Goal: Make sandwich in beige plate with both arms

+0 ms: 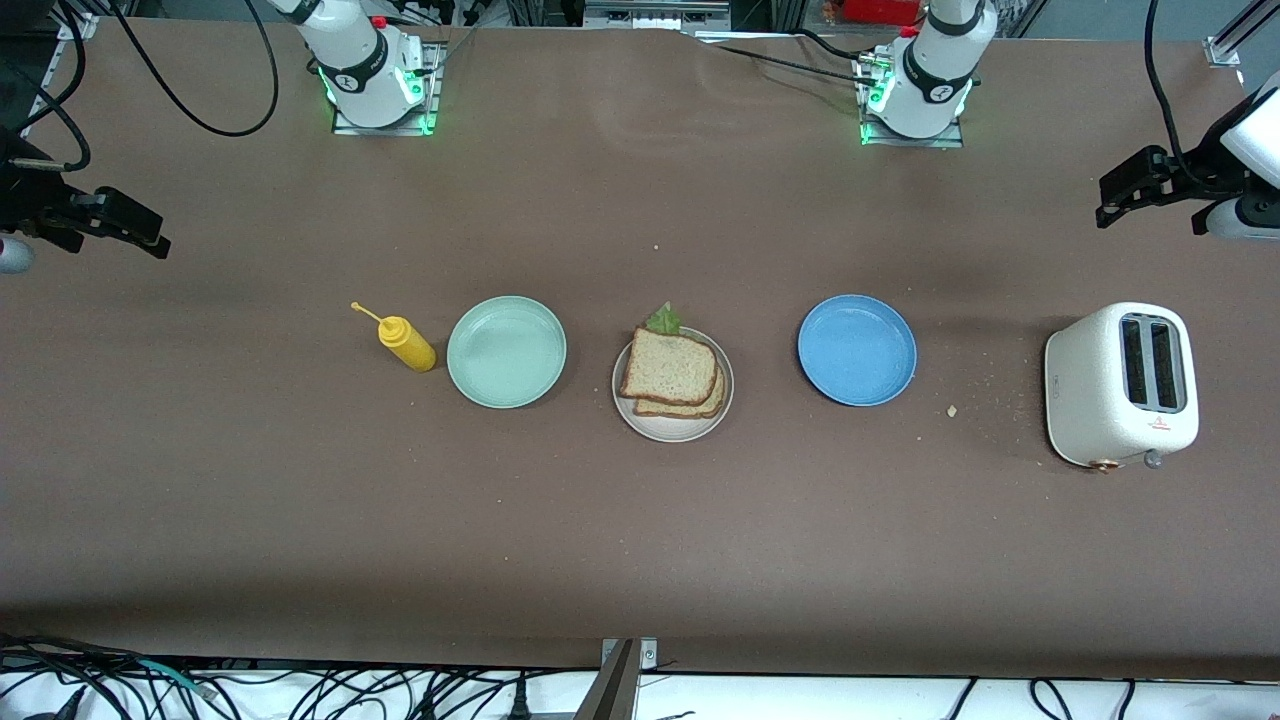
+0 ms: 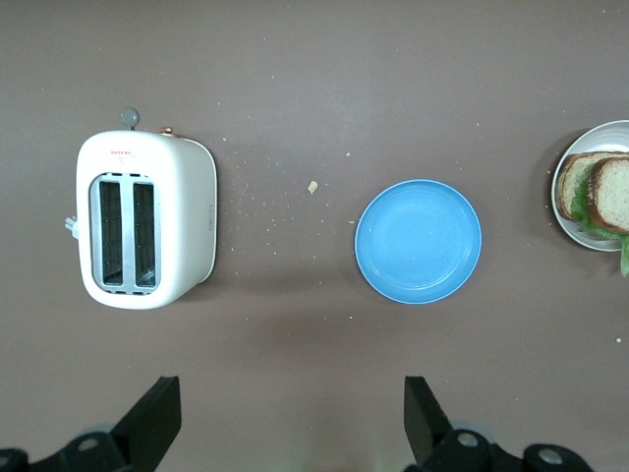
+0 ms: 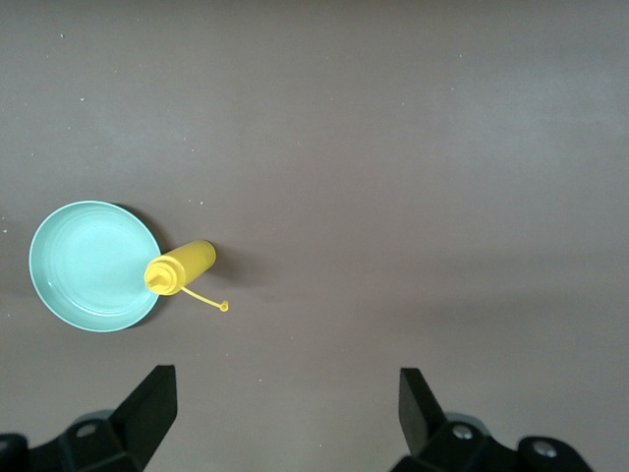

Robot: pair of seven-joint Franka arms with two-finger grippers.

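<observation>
Two bread slices stacked on beige plate; both tools spread

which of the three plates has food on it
The beige plate, in the middle of the row. It holds the sandwich; the green plate and blue plate beside it are bare.

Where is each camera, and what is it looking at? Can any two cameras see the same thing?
Front view: high across the table, facing both arm bases; it sees the sandwich on the beige plate, with the left gripper and right gripper at the table's ends.
Left wrist view: looks down past its open fingers at the toaster and blue plate.
Right wrist view: looks down past its open fingers at the mustard bottle and mint-green plate.
Shared: front and left wrist views both show toaster, blue plate and sandwich.
</observation>
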